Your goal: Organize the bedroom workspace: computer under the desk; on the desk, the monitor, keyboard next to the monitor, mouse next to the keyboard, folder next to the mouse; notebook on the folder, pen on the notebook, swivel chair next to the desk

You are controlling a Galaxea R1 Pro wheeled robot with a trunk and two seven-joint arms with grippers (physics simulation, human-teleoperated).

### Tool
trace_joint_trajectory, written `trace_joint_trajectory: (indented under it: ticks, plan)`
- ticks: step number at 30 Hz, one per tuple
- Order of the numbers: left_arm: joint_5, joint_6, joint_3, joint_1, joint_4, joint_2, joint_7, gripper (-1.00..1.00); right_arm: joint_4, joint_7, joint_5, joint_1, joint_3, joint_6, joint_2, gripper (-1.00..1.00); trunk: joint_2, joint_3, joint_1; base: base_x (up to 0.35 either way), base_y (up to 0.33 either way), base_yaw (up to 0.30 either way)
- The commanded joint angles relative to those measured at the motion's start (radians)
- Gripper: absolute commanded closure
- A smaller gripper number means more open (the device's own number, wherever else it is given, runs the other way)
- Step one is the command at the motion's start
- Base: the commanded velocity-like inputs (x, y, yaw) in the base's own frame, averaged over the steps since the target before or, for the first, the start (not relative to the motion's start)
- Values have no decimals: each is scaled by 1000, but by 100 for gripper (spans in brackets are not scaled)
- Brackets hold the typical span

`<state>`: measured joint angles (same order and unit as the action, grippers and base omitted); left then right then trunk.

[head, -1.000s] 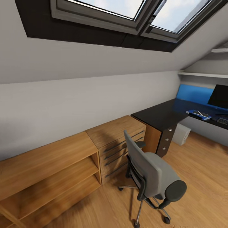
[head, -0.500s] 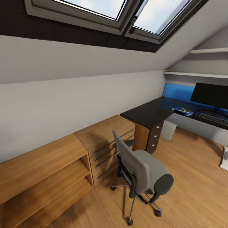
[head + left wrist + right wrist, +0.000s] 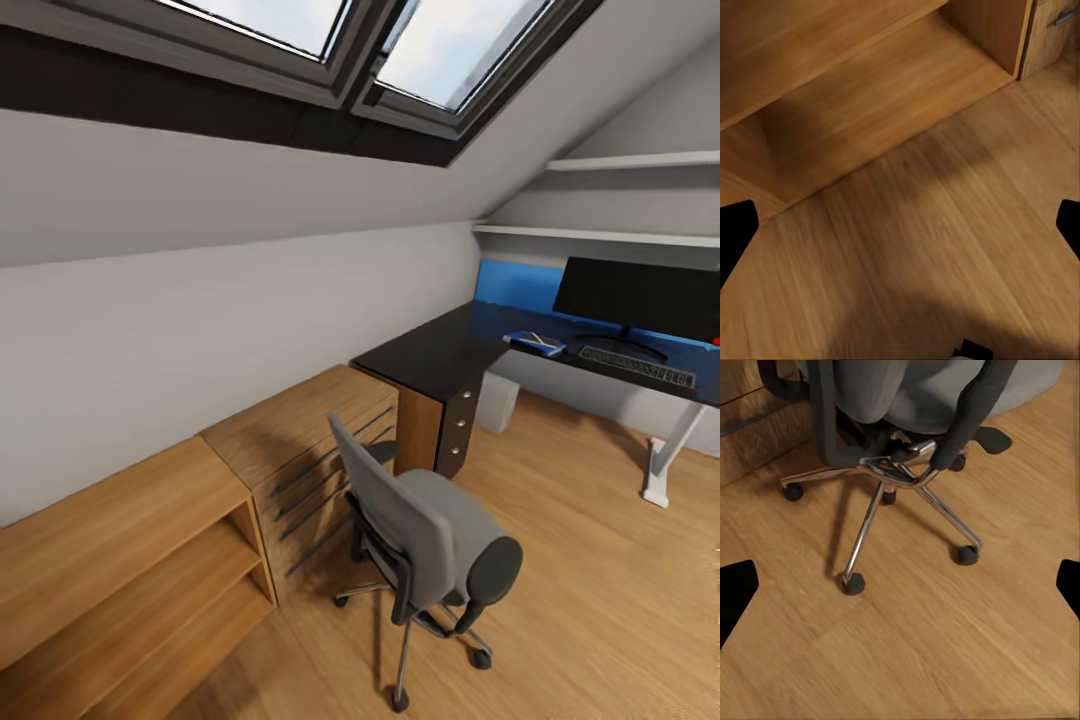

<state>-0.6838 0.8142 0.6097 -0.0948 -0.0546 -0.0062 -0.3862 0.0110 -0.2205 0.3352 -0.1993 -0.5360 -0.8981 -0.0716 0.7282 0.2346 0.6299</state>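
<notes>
Attic bedroom seen from the head camera, with the swivel chair [image 3: 425, 545] taken as landmark. Grey seat and back, black armrests and chrome five-spoke base on castors stand on the light wood floor [image 3: 580, 560], the chair's back turned toward the camera. Just beside the chair, toward the wall, stands a wooden drawer cabinet [image 3: 310, 440], and beyond that cabinet, farther from the chair, a low open wooden shelf unit [image 3: 120, 560]. Past the chair lies the glossy black desk [image 3: 440, 355], its black drawer unit [image 3: 455, 425] nearest the chair and its white leg [image 3: 668, 460] well apart from it. On the surface, far from the chair, the monitor [image 3: 635, 295] stands upright before a blue wall panel [image 3: 505, 285]; the keyboard [image 3: 637, 367] lies in front of the monitor, and the blue folder [image 3: 533, 343] lies beside the keyboard with a pale notebook on top, details too small to tell. Under the surface stands the white computer [image 3: 497, 402]. Above is a dark-framed skylight [image 3: 400, 50]. The right wrist view looks down on the chair's chrome base [image 3: 896, 480] and castors, with dark tips of the right gripper's fingers [image 3: 735, 592] at opposite edges, wide apart and holding nothing. The left wrist view shows bare floor before the shelf unit [image 3: 870, 90]; the left gripper's fingers [image 3: 733, 236] are likewise spread wide and hold nothing.
</notes>
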Motion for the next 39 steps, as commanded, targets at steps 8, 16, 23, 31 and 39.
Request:
trace_joint_trajectory:
  ticks: [8, 16, 23, 31, 39]
  plan:
    - [-1, 0, 8, 0, -1, 0, -10, -100, 1, -6, 4, -1, -9, -2, -1, -100, 1, 1, 0, 165, 285, -249]
    - [-1, 0, 8, 0, -1, 0, -10, -100, 1, -5, 4, -1, -9, -2, 0, -100, 1, 1, 0, 46, 66, -250]
    - [-1, 0, 8, 0, -1, 0, -10, -100, 1, -5, 4, -1, -9, -2, 0, -100, 1, 1, 0, 2, 3, -253]
    - [-1, 0, 8, 0, -1, 0, -10, -100, 1, -5, 4, -1, -9, -2, 1, -100, 1, 1, 0, 0, 156, -254]
    - [-1, 0, 8, 0, -1, 0, -10, -100, 1, -5, 4, -1, -9, -2, 1, -100, 1, 1, 0, 0, 299, -254]
